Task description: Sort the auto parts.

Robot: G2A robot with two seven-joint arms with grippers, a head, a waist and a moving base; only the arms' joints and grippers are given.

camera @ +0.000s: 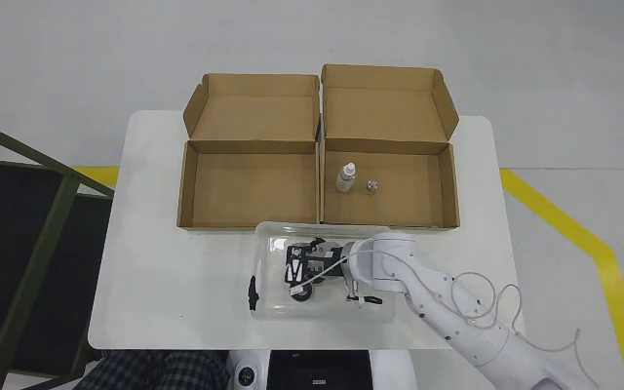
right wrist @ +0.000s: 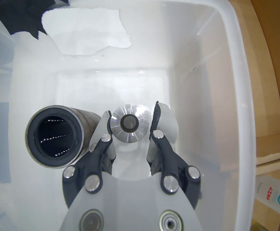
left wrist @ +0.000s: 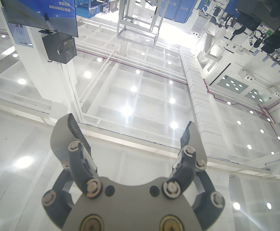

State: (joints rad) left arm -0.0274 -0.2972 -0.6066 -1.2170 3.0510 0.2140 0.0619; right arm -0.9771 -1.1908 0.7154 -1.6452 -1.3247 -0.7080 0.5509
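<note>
Industrial robotics lab: yellow floor tape (camera: 575, 234) flanks the white bench (camera: 156, 292); overhead, a gridded ceiling (left wrist: 153, 94) with round lamps, a wall screen (left wrist: 39, 15), an aluminium frame (left wrist: 137, 28).

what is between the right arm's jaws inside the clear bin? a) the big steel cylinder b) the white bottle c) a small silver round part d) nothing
c: the jaws of the right gripper sit against both sides of the small silver round part, with the big steel cylinder just beside them.
</note>
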